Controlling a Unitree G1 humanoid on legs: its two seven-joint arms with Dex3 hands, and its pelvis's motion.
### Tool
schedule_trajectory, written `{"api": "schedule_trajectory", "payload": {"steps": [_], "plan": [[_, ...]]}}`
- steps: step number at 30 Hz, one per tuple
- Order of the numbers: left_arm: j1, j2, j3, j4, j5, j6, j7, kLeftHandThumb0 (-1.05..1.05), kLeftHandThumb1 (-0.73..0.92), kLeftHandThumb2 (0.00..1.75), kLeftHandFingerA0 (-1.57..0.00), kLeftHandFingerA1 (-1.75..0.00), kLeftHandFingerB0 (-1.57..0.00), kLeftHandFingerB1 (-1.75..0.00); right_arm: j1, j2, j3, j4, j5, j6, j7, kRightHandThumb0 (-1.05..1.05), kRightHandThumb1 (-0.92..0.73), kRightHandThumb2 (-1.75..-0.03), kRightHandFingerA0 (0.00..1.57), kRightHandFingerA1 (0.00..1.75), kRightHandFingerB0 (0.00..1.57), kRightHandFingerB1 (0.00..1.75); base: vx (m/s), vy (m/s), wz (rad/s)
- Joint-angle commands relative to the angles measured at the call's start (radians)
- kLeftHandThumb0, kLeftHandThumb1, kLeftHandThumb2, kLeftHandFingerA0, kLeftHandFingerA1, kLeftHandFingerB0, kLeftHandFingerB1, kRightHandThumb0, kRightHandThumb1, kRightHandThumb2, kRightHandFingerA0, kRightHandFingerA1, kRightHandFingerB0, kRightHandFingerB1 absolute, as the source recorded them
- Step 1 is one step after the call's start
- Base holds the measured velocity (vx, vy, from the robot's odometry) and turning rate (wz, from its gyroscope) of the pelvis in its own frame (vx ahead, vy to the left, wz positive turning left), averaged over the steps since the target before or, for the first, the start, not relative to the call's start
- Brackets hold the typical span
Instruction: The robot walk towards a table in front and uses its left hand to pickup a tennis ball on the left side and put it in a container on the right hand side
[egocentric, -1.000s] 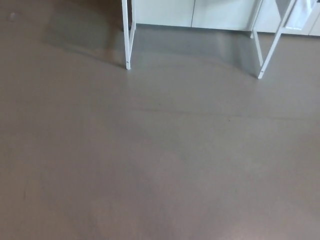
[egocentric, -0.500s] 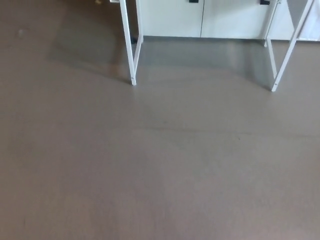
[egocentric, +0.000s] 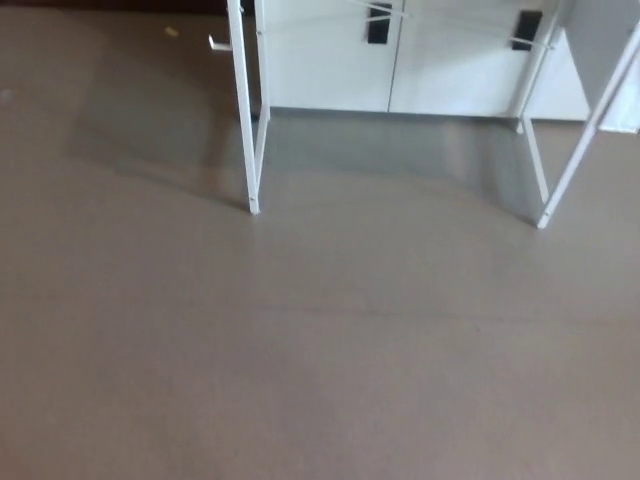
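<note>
Below me lies a bare floor (egocentric: 320, 390), smooth and grey-brown, with a dull sheen and one faint seam (egocentric: 400, 318) crossing it from side to side. At the far edge stands a run of white cabinets (egocentric: 330, 60) with two black handles (egocentric: 378, 25) near the top of the view. A tiny yellowish speck (egocentric: 171, 32) sits on the floor at the upper left.

Of the table (egocentric: 243, 110) I see only thin white legs: one upright at the left, its foot planted on the floor, and a slanted one (egocentric: 592, 130) at the right, with slimmer rear legs just behind each. A soft grey shadow (egocentric: 400, 150) spreads on the floor between them, up to the cabinet base.

The tabletop is cut off by the top of the view — so the tennis ball and the container do not show, and I cannot say how they lie. Neither my left hand nor my right hand shows either, so I cannot tell how their fingers stand.
</note>
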Motion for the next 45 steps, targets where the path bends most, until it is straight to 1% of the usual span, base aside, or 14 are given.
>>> {"api": "schedule_trajectory", "payload": {"steps": [1,2,9,10,11,12,13,15,18,21,22,39,40,45], "plan": [[0.008,0.011,-0.009,0.001,0.014,-0.025,0.021,-0.35,0.61,0.58,-0.44,-0.39,-0.29,-0.33,0.003,-0.022,0.006,-0.01,-0.007,0.016,0.002,-0.49,-0.66,-0.6,0.33,0.39,0.21,0.32,0.3,-0.073,0.04],[0.005,0.01,-0.009,-0.001,0.013,-0.013,0.022,-0.35,0.61,0.58,-0.45,-0.39,-0.29,-0.33,0.002,-0.023,0.008,-0.01,-0.011,0.019,-0.001,-0.54,-0.56,-0.77,0.27,0.46,0.16,0.41,0.31,-0.097,0.16],[0.01,0.008,-0.006,0.011,0.007,-0.02,0.025,-0.34,0.61,0.58,-0.46,-0.39,-0.3,-0.33,-0.011,-0.018,0.009,0.016,-0.002,0.01,0.008,-0.46,-0.67,-0.6,0.32,0.4,0.2,0.32,0.35,-0.163,0.09],[0.011,0.008,-0.005,0.01,0.004,-0.018,0.02,-0.33,0.62,0.58,-0.45,-0.39,-0.3,-0.33,-0.017,-0.019,0.014,0.024,-0.009,0.02,0.004,-0.54,-0.56,-0.77,0.26,0.45,0.16,0.4,0.24,-0.074,-0.02],[0.013,0.007,-0.003,0.007,0.0,-0.016,0.017,-0.26,0.44,0.91,-0.37,-0.59,-0.17,-0.49,-0.021,-0.02,0.017,0.029,-0.012,0.023,-0.001,-0.48,-0.66,-0.6,0.33,0.38,0.21,0.32,0.26,-0.034,-0.01],[0.016,0.006,-0.001,0.003,-0.004,-0.016,0.015,-0.26,0.44,0.91,-0.37,-0.59,-0.17,-0.49,-0.021,-0.02,0.018,0.03,-0.013,0.021,-0.004,-0.48,-0.66,-0.6,0.33,0.38,0.21,0.32,0.26,-0.006,-0.12],[0.016,0.005,0.0,0.006,-0.006,-0.018,0.014,-0.35,0.61,0.58,-0.47,-0.41,-0.31,-0.34,-0.018,-0.021,0.02,0.026,-0.013,0.022,-0.004,-0.48,-0.67,-0.6,0.33,0.38,0.21,0.32,0.27,0.032,-0.13],[0.017,0.004,0.002,0.01,-0.008,-0.02,0.011,-0.35,0.61,0.58,-0.47,-0.42,-0.31,-0.34,-0.017,-0.024,0.026,0.028,-0.017,0.018,-0.006,-0.55,-0.56,-0.78,0.27,0.46,0.16,0.41,0.24,0.093,-0.17],[0.017,0.002,0.004,0.019,-0.012,-0.02,0.005,-0.35,0.62,0.59,-0.47,-0.42,-0.31,-0.34,-0.02,-0.026,0.031,0.037,-0.019,0.016,-0.003,-0.55,-0.56,-0.78,0.26,0.46,0.16,0.4,0.34,0.152,-0.23],[0.021,0.004,0.001,0.019,-0.008,-0.02,0.002,-0.36,0.63,0.59,-0.46,-0.41,-0.3,-0.33,-0.022,-0.028,0.035,0.041,-0.023,0.02,-0.003,-0.56,-0.56,-0.78,0.28,0.46,0.17,0.41,0.4,0.312,-0.19],[0.017,0.004,0.0,0.027,-0.004,-0.021,0.01,-0.37,0.62,0.59,-0.48,-0.43,-0.31,-0.34,-0.028,-0.029,0.04,0.052,-0.029,0.018,-0.007,-0.49,-0.68,-0.6,0.34,0.38,0.21,0.32,0.31,0.179,0.08],[0.013,-0.004,0.013,0.036,-0.013,-0.015,0.007,-0.35,0.62,0.59,-0.5,-0.43,-0.33,-0.34,-0.038,-0.03,0.054,0.067,-0.04,0.01,-0.009,-0.56,-0.58,-0.77,0.27,0.45,0.18,0.4,0.23,-0.082,0.1],[0.014,-0.003,0.011,0.035,-0.01,-0.019,0.007,-0.34,0.62,0.59,-0.49,-0.43,-0.33,-0.34,-0.042,-0.03,0.054,0.073,-0.038,0.01,-0.008,-0.5,-0.68,-0.6,0.34,0.38,0.21,0.31,0.19,-0.093,0.0],[0.012,0.0,0.015,0.034,-0.016,-0.019,-0.003,-0.34,0.63,0.59,-0.49,-0.44,-0.33,-0.34,-0.051,-0.03,0.064,0.068,-0.045,0.019,-0.007,-0.5,-0.68,-0.6,0.34,0.39,0.21,0.31,0.22,0.01,-0.11]]}}
